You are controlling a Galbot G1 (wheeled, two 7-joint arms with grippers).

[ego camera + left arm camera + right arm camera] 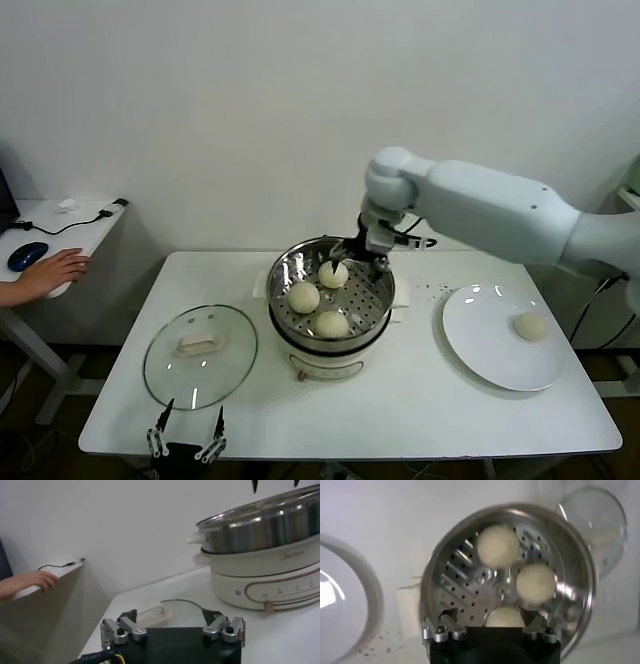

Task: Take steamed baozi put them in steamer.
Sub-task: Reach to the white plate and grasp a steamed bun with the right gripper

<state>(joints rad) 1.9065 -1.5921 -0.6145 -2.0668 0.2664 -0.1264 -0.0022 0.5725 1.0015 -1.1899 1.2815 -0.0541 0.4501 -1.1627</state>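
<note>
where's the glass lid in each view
Head view: glass lid flat on the table, left of the steamer.
Left wrist view: lid just beyond the left hand.
Right wrist view: lid past the steamer's rim.
Shared landmark: the steamer.

We saw the steamer point(331, 300) as bright polished steel, its perforated tray gleaming, set on a glossy cream plastic base. The steamed baozi point(304, 296) looked smooth, matt and doughy. The lid point(200, 355) was clear glass with a shiny rim and a white plastic handle. The plate point(490, 345) was glossy white, perhaps ceramic. The counter point(420, 400) had a smooth, matt white top. The right pincer point(357, 256) showed dark fingers and bare metal joints; the arm's shell was smooth pale plastic.
</note>
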